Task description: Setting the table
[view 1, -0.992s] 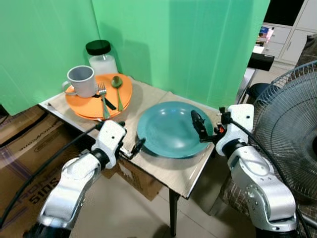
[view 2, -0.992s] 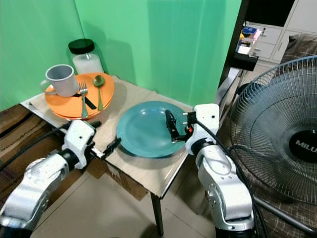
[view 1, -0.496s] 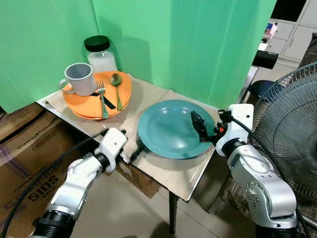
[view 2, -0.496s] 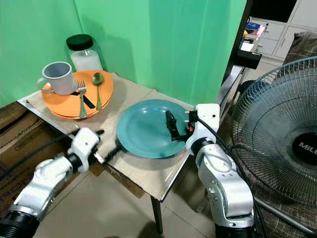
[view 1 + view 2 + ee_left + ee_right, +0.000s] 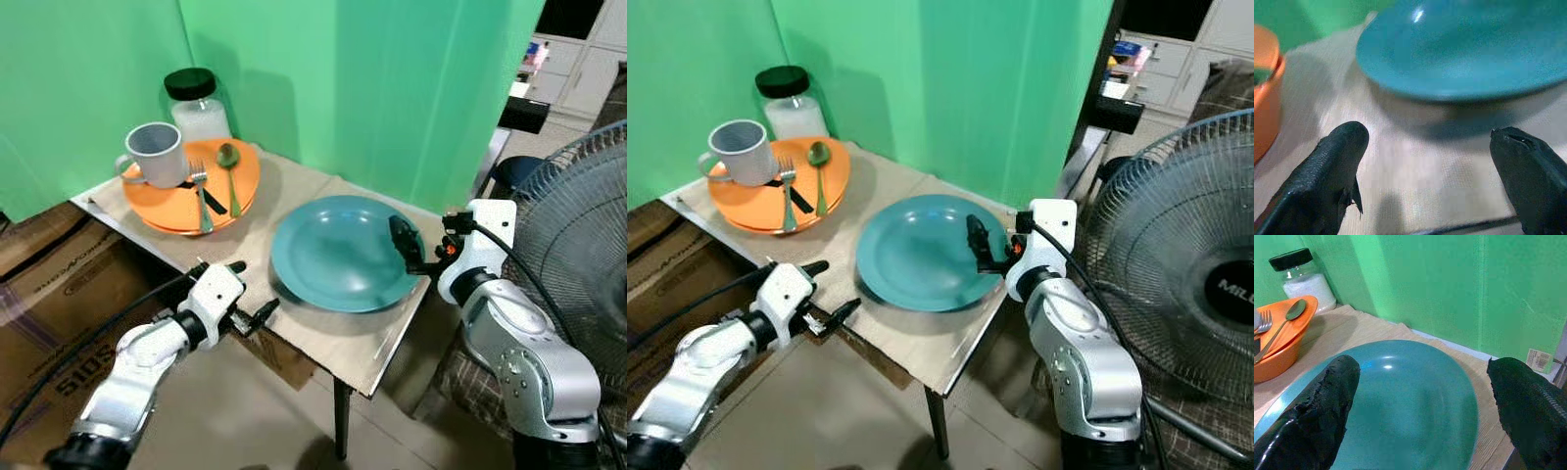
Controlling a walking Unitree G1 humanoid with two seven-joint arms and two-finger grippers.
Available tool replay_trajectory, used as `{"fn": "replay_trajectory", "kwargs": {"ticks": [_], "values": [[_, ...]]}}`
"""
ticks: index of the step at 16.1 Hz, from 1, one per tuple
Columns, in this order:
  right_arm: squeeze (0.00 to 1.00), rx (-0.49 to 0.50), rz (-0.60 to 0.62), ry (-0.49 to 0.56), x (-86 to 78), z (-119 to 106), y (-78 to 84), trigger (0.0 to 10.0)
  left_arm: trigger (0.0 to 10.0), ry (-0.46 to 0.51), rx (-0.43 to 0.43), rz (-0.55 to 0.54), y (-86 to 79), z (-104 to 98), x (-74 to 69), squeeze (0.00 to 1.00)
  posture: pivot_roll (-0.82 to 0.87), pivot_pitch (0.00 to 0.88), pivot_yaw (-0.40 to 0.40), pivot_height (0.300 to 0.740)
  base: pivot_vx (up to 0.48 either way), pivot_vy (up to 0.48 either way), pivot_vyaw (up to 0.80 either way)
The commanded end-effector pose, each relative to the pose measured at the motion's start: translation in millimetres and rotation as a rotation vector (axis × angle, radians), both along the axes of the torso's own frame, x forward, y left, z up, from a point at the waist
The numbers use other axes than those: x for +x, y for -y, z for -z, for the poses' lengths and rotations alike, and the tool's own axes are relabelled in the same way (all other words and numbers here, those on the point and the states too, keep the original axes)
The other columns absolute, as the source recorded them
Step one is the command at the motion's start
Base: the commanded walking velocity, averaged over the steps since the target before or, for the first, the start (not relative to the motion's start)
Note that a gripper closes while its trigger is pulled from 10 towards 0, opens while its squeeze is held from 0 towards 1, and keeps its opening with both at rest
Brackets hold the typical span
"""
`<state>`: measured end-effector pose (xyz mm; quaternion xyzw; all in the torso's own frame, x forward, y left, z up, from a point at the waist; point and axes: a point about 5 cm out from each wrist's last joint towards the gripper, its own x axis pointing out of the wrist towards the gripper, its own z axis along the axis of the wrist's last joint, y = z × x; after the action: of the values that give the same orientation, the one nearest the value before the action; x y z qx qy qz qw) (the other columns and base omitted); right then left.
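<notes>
A green panel backdrop (image 5: 372,88) stands behind the worktop (image 5: 338,338), a small table with a light woven covering and a dark leg (image 5: 340,423) at its near corner. The floor (image 5: 274,421) is pale tile. Cardboard boxes (image 5: 49,294) with dark print sit under and beside the worktop on the left. On the right stands a large fan (image 5: 1185,264) with a wire grille. Beyond it, white cabinets (image 5: 578,69) line the far wall, and a dark stool (image 5: 509,176) stands near the backdrop's edge. Light is even and bright.
</notes>
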<state>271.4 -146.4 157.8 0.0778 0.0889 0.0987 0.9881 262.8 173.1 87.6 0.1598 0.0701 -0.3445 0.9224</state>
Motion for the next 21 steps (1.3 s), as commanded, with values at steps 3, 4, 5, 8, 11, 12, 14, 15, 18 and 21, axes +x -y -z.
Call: {"fn": "replay_trajectory", "kwargs": {"ticks": [3, 4, 5, 8, 11, 12, 14, 15, 18, 21], "values": [[0.0, 0.007, 0.006, 0.01, 4.6, -5, 3.1, 10.0, 10.0, 0.078, -0.131, 0.057, 18.7, -28, 26.3, 0.29, 0.01, 0.0, 0.057, 0.74, 0.0, 0.0, 0.0], [0.0, 0.003, 0.008, 0.014, 4.8, -6, 3.8, 10.0, 10.0, 0.076, -0.13, 0.07, 23.0, -26, 30.5, 0.29, 0.0, 0.0, 0.059, 0.74, 0.0, 0.0, 0.0], [0.0, -0.006, 0.011, 0.02, 4.0, -8, 5.8, 10.0, 10.0, 0.058, -0.127, 0.082, 30.0, -21, 38.2, 0.29, -0.02, 0.0, 0.065, 0.74, 0.0, 0.0, 0.0], [0.0, -0.042, 0.028, 0.022, -0.5, -9, 12.8, 10.0, 10.0, -0.007, -0.068, 0.059, 32.9, -3, 49.4, 0.29, -0.05, 0.0, 0.076, 0.74, 0.0, 0.0, 0.0], [0.0, -0.07, 0.056, 0.001, -3.9, -7, 17.8, 10.0, 10.0, -0.096, 0.023, -0.026, 15.0, 29, 47.8, 0.29, -0.08, 0.0, 0.088, 0.74, 0.0, 0.0, 0.0], [0.0, -0.062, 0.055, -0.018, -4.3, -6, 17.8, 10.0, 10.0, -0.099, 0.025, -0.031, 12.6, 32, 46.2, 0.29, -0.08, 0.0, 0.087, 0.74, 0.0, 0.0, 0.0], [0.0, -0.002, 0.022, -0.107, -5.4, 1, 14.0, 10.0, 10.0, -0.096, 0.017, -0.034, 11.8, 34, 43.7, 0.29, -0.07, 0.0, 0.079, 0.74, 0.0, 0.0, 0.0], [0.0, 0.042, -0.005, -0.189, -7.1, 8, 10.3, 10.0, 10.0, -0.095, 0.014, -0.033, 12.6, 36, 42.5, 0.29, -0.07, 0.0, 0.075, 0.74, 0.0, 0.0, 0.0], [0.0, 0.197, -0.109, -0.308, -13.3, 19, -4.9, 10.0, 10.0, -0.106, 0.003, -0.042, 16.7, 45, 36.7, 0.29, -0.06, 0.0, 0.063, 0.74, 0.0, 0.0, 0.0], [0.0, 0.219, -0.125, -0.309, -13.6, 18, -7.0, 10.0, 10.0, -0.106, 0.003, -0.041, 17.2, 46, 35.7, 0.29, -0.06, 0.0, 0.063, 0.74, 0.0, 0.0, 0.0]]}}
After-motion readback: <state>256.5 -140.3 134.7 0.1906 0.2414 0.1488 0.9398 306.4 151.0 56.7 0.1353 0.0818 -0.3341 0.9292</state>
